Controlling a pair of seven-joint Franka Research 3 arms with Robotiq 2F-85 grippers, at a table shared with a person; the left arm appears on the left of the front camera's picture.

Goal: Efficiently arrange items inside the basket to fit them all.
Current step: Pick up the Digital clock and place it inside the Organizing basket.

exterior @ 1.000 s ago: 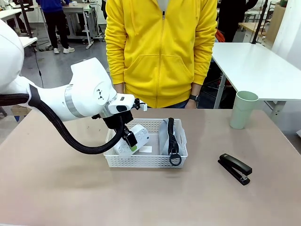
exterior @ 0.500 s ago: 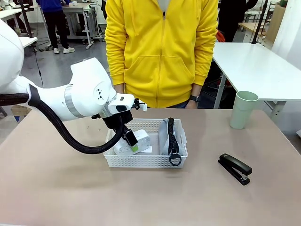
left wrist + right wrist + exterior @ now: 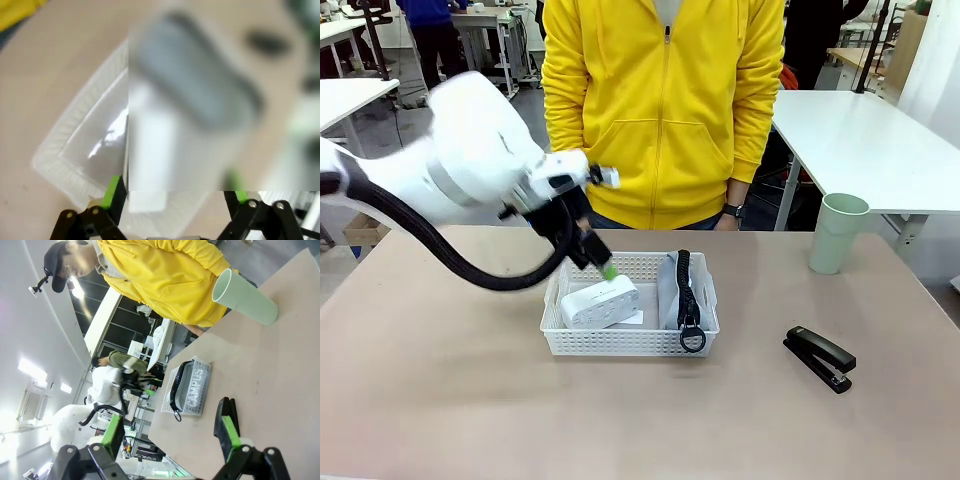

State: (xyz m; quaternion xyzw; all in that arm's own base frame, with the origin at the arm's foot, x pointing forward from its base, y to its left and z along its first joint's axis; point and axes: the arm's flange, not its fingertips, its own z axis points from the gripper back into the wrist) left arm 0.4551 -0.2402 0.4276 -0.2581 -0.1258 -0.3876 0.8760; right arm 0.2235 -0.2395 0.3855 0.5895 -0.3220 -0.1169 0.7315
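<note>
The white basket [image 3: 630, 345] sits mid-table. Inside it, the small white box [image 3: 600, 302] lies in the left half and the grey pencil pouch [image 3: 670, 290] stands on edge along the right side. My left gripper [image 3: 600, 265] hovers open just above the box, touching nothing. In the blurred left wrist view the box [image 3: 150, 160] and the basket [image 3: 75, 140] lie below my open left gripper [image 3: 175, 195]. The black stapler [image 3: 819, 357] and the pale green cup [image 3: 838, 233] stand on the table to the right. My right gripper [image 3: 170, 432] is open and empty, well away from the basket [image 3: 197, 390] and the cup [image 3: 245, 295].
A person in a yellow hoodie [image 3: 660, 110] stands at the far edge behind the basket, hands out of sight. Bare tabletop [image 3: 440, 400] stretches to the left and in front of the basket. A white table [image 3: 860, 140] stands behind at the right.
My left gripper has opened, let go of the white box and risen up. The box has settled lower in the basket's left half.
</note>
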